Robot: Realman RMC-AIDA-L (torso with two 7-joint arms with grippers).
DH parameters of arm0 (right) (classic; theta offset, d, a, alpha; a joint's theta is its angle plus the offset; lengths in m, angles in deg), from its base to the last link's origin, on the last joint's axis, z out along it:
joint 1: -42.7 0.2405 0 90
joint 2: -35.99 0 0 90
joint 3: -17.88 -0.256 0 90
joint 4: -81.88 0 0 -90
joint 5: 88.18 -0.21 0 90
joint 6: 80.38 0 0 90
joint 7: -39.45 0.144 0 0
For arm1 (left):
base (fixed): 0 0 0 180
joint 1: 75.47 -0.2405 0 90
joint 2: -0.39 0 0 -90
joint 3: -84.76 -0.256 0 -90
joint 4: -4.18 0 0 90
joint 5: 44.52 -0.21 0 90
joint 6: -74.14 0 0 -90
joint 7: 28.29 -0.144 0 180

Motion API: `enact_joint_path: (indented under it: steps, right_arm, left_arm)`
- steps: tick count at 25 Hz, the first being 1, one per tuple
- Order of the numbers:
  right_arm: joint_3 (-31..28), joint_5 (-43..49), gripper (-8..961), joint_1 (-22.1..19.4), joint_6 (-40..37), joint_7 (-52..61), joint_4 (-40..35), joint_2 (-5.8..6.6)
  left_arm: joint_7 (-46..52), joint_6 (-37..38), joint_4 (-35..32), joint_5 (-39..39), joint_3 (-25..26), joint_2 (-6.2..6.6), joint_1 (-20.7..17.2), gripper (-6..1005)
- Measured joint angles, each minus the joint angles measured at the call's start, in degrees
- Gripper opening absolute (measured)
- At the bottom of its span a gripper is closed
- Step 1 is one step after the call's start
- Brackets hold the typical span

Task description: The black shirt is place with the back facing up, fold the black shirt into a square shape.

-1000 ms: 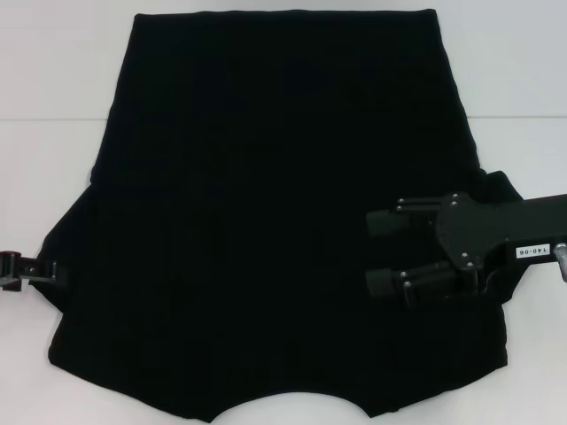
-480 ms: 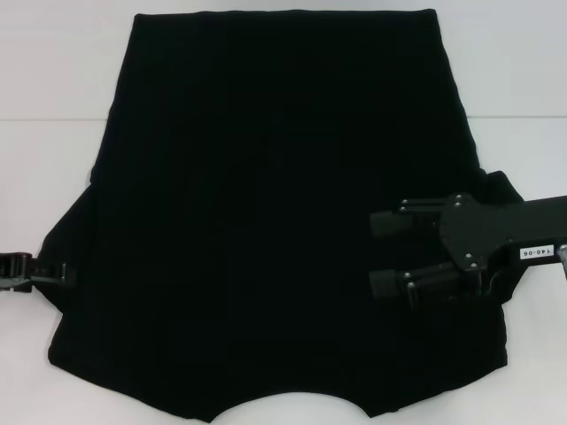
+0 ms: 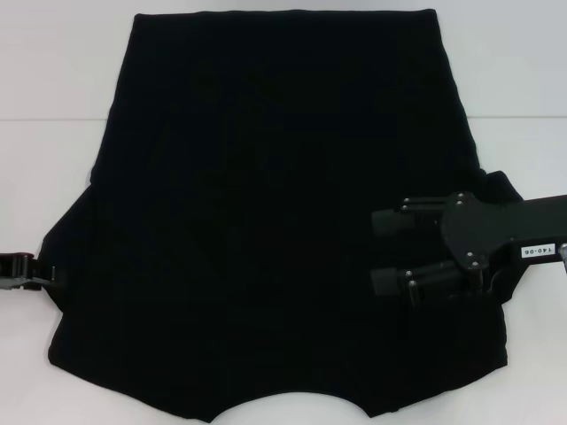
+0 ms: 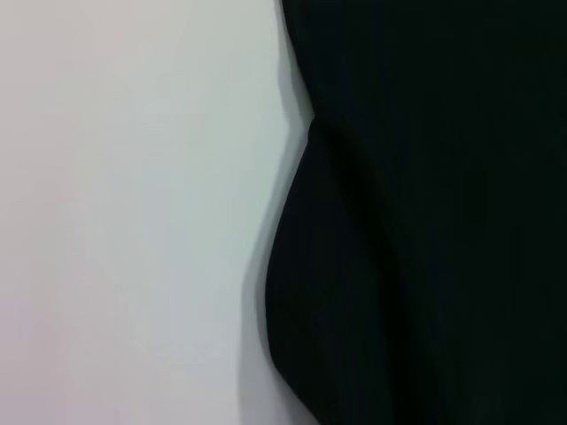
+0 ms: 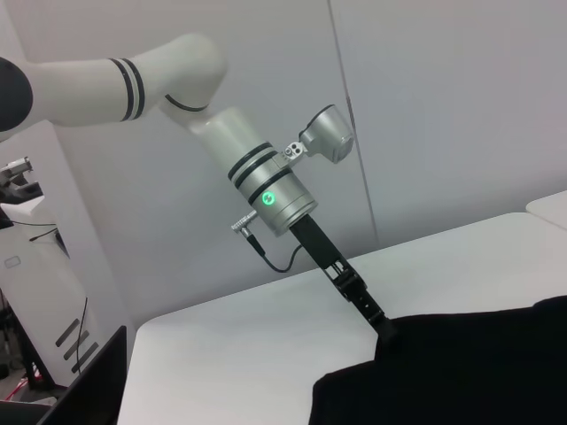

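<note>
We are looking down at the black shirt [image 3: 275, 212] lying flat across the white table [image 3: 53, 62], filling most of the head view, its curved neckline at six o'clock and the hem at twelve. The right gripper [image 3: 385, 252] is hovering over the shirt at about four o'clock, fingers spread apart with nothing between them, reaching in past the right sleeve. The left gripper [image 3: 53, 273] is sitting at the sleeve edge at eight o'clock; its tip is meeting the cloth in the right wrist view [image 5: 383, 328], but we cannot tell whether its fingers are released or clenched, since black fingers against black fabric are hiding the grip. That is where we are seeing the risk: if the left side is pinching only the top layer, or nothing, any lift may be dragging one layer and wrinkling the rest. The right side is not holding anything, so an uneven pull could be skewing the shirt on the table. We are also judging that soft fabric like this slips easily, leaving a crooked fold rather than a square.
</note>
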Motion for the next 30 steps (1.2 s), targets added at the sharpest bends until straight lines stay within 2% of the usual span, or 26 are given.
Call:
enact_joint_path:
  steps: [11,16,21,30]
  right_arm:
    - [0.00,0.00,911,-0.03,0.11,-0.04,0.00,0.00]
    - [-0.01,0.00,912,-0.12,0.33,-0.24,0.05,-0.05]
    - [0.00,0.00,912,-0.24,0.40,-0.31,0.12,-0.31]
    - [-1.16,0.00,912,-0.36,0.65,-0.21,0.48,-0.35]
  left_arm:
    - [0.00,-2.16,0.38,0.32,-0.07,-0.19,-0.06,283]
    - [-0.53,-3.50,0.38,0.50,0.58,-0.71,-0.29,54]
    - [-0.92,-4.47,0.14,1.72,0.84,-1.16,-1.49,10]
    - [-1.40,-3.93,-0.76,2.76,3.18,-0.10,-2.80,2]
